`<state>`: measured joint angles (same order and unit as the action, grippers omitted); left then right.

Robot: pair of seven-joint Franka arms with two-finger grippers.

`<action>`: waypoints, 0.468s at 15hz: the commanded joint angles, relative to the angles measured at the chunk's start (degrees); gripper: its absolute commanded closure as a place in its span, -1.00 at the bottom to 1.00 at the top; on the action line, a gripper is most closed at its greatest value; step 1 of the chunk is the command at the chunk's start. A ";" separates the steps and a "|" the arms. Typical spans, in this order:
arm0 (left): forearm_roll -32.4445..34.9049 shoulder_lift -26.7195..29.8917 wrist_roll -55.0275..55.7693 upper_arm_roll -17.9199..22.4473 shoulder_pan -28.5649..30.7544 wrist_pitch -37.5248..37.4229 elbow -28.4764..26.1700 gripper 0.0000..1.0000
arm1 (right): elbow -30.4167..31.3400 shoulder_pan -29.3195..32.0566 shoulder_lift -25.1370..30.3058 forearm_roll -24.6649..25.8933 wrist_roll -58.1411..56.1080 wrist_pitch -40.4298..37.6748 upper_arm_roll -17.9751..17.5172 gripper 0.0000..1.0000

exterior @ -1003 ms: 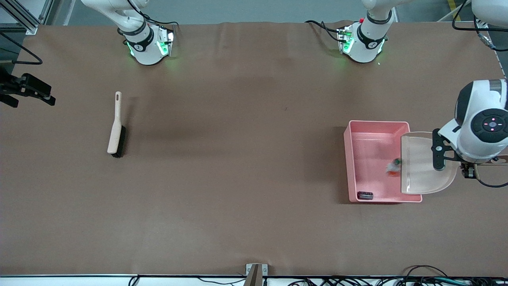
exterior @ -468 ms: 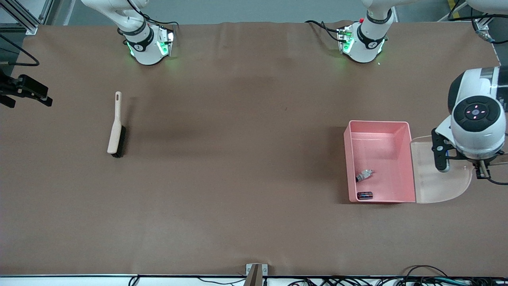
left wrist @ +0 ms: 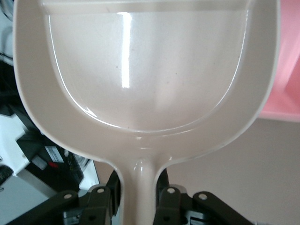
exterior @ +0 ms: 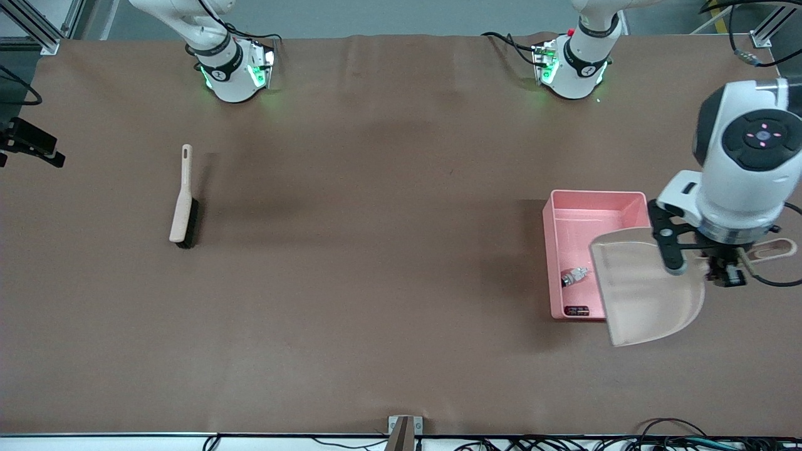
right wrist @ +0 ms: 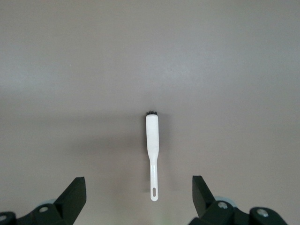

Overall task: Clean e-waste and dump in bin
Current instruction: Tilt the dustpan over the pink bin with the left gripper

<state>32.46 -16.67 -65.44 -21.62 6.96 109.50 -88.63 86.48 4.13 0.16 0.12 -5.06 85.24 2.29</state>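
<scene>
The pink bin [exterior: 595, 198] stands toward the left arm's end of the table. Both pieces of e-waste lie inside it: a white-grey part [exterior: 574, 275] and a small black block [exterior: 576, 310] by the wall nearest the front camera. My left gripper [exterior: 725, 268] [left wrist: 139, 199] is shut on the handle of the beige dustpan [exterior: 645, 291] [left wrist: 145, 79]. The pan hangs empty over the bin's corner nearest the camera and hides that corner. My right gripper [right wrist: 139, 197] is open, high over the table at the right arm's end, with nothing between its fingers.
A beige hand brush [exterior: 183, 207] [right wrist: 152, 140] with black bristles lies flat on the brown table cover toward the right arm's end. Cables run along the table edge nearest the front camera.
A second ago the dustpan was tipped over the bin and the white-grey part was dropping in. The pan then swung off the bin and has come back over its near corner. The right gripper drifted outward.
</scene>
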 commanded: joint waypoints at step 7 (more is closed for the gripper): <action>-6.44 -9.68 21.31 -10.63 -9.32 5.37 -0.57 1.00 | 0.70 -1.13 1.42 2.51 -0.30 -1.56 -1.49 -1.00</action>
<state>27.09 -22.57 -45.22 -31.53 -1.16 112.02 -89.58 86.45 3.89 0.24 0.57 -5.13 84.02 1.58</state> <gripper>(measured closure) 0.665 0.000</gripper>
